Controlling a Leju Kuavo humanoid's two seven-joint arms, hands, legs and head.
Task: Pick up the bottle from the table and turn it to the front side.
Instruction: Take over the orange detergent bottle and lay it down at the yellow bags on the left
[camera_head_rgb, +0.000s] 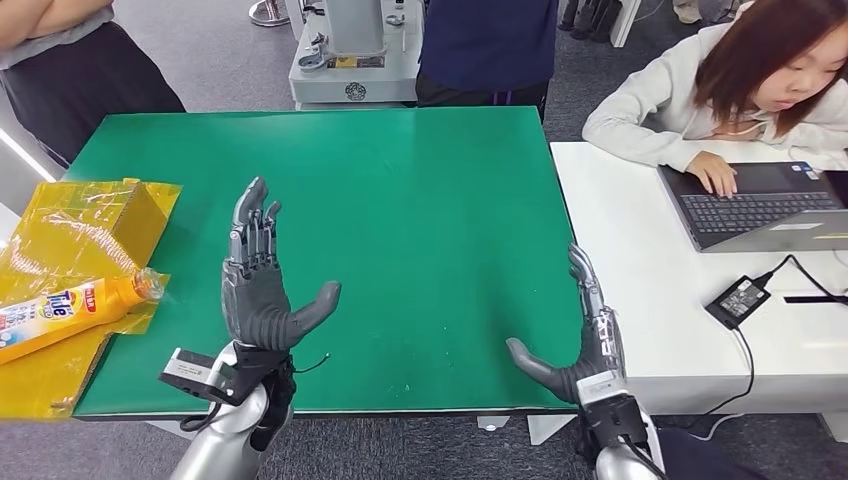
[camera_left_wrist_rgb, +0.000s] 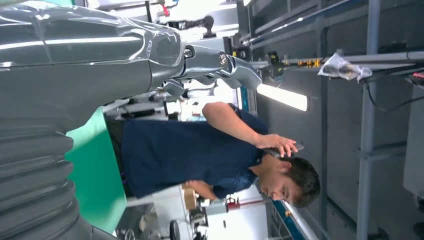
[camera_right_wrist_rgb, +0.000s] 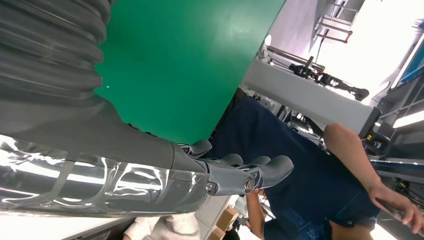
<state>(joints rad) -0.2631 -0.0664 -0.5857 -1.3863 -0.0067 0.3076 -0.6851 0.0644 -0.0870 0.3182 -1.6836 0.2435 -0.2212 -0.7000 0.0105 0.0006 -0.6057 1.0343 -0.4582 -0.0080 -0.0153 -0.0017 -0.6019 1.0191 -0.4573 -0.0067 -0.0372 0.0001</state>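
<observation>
The bottle (camera_head_rgb: 62, 313) lay on its side at the left edge of the green table (camera_head_rgb: 400, 220), resting on a cardboard box covered in yellow tape, its clear cap end pointing toward the middle of the table and its orange body running off the left side of the head view. The left hand (camera_head_rgb: 258, 290) was raised above the near left part of the table, fingers straight and apart, thumb spread out to the side, holding nothing; the bottle was a little way off to its left, not touching it. The right hand (camera_head_rgb: 580, 345) stood at the near right corner of the table, likewise released, fingers extended and thumb out toward the middle, with nothing in it. Beside the green table stood a white table (camera_head_rgb: 640, 300) with a laptop (camera_head_rgb: 760, 205) and a black power adapter (camera_head_rgb: 738, 299); a person in a pale top (camera_head_rgb: 700, 110) sat at it with one hand on the keyboard. Another person in a dark blue shirt (camera_left_wrist_rgb: 200, 150) stood at the far edge of the green table.
</observation>
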